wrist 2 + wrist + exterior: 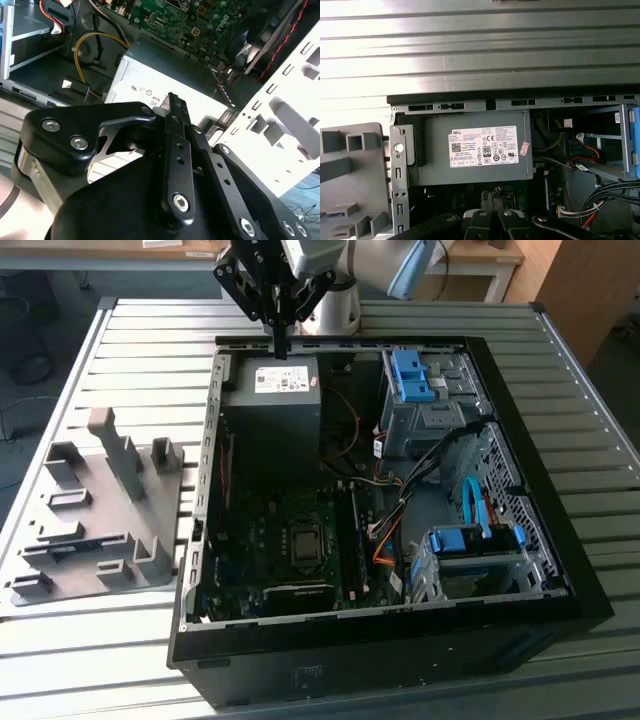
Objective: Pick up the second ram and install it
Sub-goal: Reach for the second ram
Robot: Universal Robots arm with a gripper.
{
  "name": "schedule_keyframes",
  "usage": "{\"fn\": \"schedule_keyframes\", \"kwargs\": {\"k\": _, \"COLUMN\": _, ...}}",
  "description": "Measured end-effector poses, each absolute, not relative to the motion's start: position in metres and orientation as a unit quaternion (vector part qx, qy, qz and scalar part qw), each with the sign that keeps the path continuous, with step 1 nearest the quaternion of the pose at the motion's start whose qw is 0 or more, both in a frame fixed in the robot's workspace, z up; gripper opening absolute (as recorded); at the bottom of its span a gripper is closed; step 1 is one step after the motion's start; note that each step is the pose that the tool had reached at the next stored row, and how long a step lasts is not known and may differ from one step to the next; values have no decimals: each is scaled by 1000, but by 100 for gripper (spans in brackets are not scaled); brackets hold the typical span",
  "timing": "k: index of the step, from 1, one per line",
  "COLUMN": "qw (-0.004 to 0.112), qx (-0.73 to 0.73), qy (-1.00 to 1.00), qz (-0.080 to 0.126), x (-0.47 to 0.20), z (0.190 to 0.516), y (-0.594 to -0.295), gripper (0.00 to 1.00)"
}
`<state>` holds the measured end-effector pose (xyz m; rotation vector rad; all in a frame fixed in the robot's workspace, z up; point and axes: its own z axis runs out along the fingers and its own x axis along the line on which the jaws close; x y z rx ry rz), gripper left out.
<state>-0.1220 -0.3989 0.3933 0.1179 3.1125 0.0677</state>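
Exterior view: second ram (68, 550) judged to be the dark greenish strip lying in a slot of the grey fixture (105, 525) on the bench (150, 350), identity not certain | handling: light, stiff, fragile; hold by the long edges, clear of chips and contacts | gripper (281, 352) well apart, above the power supply (272, 400) in the computer case (560, 570), fingers clenched together on nothing.

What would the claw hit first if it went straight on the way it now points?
Most likely the power supply. The claw hangs tip-down above its labelled grey top, as the second wrist view also suggests. Depth is unclear, so it might land near that box's edge instead.
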Motion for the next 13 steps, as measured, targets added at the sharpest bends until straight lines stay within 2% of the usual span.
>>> {"fn": "schedule_keyframes", "kwargs": {"k": 13, "qw": 14, "qx": 38, "qy": 999, "qz": 22, "x": -158, "z": 393, "y": -399, "gripper": 10}}
